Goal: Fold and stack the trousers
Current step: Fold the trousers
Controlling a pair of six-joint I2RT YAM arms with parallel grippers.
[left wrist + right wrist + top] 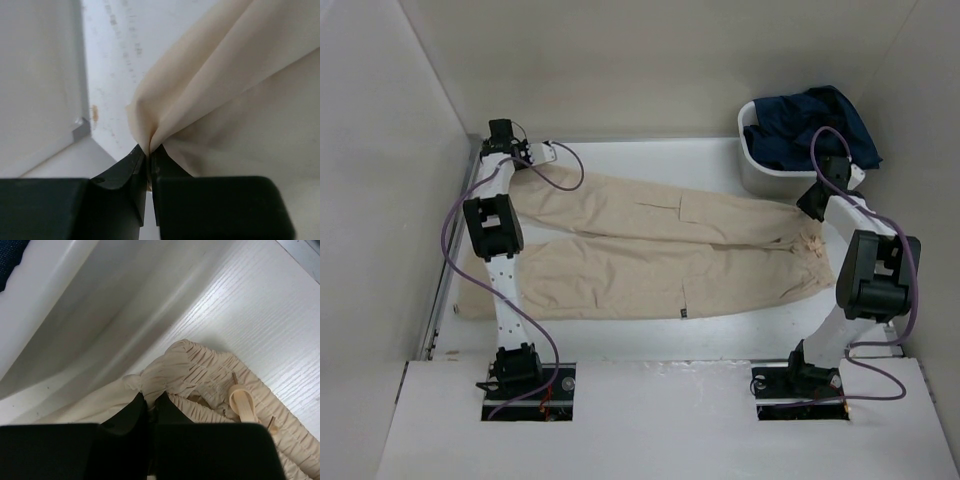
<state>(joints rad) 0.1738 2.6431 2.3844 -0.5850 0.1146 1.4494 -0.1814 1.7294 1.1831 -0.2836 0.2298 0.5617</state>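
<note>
Beige trousers [650, 245] lie spread across the white table, legs to the left, waistband to the right. My left gripper [516, 160] is at the far left, shut on the hem of the far leg [165, 115], which bunches up between the jaws [149, 150]. My right gripper [810, 208] is at the far right beside the bin, shut on the gathered elastic waistband [200, 370]; its jaws meet on the fabric [150, 399]. A beige drawstring [242, 402] lies loose on the waistband.
A white bin [765, 165] holding dark blue clothes [815, 125] stands at the back right, right behind my right gripper; its wall [75, 325] fills the upper left of the right wrist view. White walls enclose the table on the left, back and right.
</note>
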